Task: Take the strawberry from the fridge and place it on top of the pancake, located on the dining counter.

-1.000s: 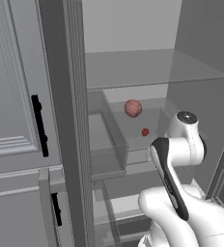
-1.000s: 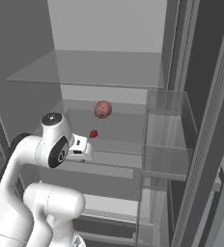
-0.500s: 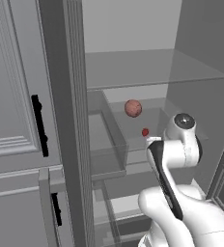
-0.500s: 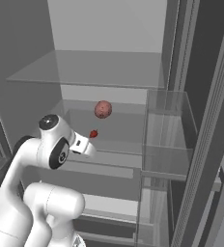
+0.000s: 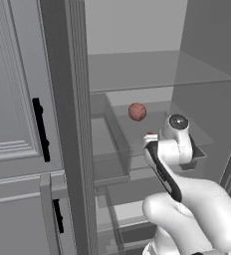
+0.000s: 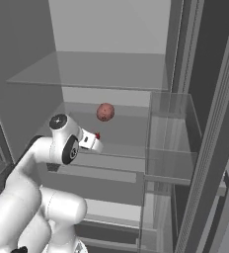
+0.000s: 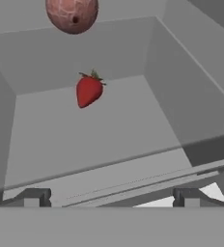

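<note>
strawberry (image 7: 89, 90): small red one with a green top, lying on the pale floor of a clear shelf inside the fridge (image 5: 62, 99); in the hand view it's up at about 11 o'clock from centre.
round pinkish lump (image 7: 72, 14): sits further back, at 12 o'clock from the strawberry, near it but not touching.
gripper (image 7: 109, 198): jaws spread wide, nothing between them, fingertips (image 7: 34, 197) low in the hand view, well short of the berry.
arm: reaching in toward that shelf, hand pointed at the berry (image 6: 97, 135).
cabinets (image 5: 13, 124): light grey panels with black handles, at 9 o'clock of the fridge opening.
</note>
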Controlling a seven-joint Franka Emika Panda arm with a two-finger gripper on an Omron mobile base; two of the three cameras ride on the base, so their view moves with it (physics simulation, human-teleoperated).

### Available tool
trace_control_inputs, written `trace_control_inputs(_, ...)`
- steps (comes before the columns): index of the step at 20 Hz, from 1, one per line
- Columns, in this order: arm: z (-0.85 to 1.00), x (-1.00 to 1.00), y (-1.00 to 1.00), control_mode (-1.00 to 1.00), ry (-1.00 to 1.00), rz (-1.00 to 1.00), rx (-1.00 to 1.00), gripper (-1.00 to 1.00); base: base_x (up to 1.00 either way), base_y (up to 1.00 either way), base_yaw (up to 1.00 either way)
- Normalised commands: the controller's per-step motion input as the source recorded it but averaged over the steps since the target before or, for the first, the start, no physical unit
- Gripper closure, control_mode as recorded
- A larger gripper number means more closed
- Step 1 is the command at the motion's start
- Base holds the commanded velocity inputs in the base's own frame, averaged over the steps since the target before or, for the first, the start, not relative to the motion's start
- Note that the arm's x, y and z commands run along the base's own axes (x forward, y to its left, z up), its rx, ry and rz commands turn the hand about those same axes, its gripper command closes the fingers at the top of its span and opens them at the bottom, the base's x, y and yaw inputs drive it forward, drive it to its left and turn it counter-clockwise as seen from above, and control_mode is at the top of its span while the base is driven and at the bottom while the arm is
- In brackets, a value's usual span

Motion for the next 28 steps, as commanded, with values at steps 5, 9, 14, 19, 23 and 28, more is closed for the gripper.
trace_control_inputs(5, 0.18, 0.66, 0.28, -1.00, 0.06, 0.00, 0.00, -1.00, 0.00, 0.00, 0.00)
trace_control_inputs(9, 0.25, 0.31, 0.05, -1.00, 0.10, 0.00, 0.01, -1.00, 0.00, 0.00, 0.00)
trace_control_inputs(14, 0.00, 0.55, -0.06, -1.00, 0.11, 0.00, 0.00, -1.00, 0.00, 0.00, 0.00)
trace_control_inputs(19, -0.32, 0.45, -0.01, -1.00, 0.00, 0.00, 0.00, -1.00, 0.00, 0.00, 0.00)
trace_control_inputs(23, -0.25, 0.41, -0.07, -1.00, 0.01, -0.02, 0.00, -1.00, 0.00, 0.00, 0.00)
trace_control_inputs(28, -0.28, 0.12, -0.06, -1.00, 0.00, -0.04, 0.00, -1.00, 0.00, 0.00, 0.00)
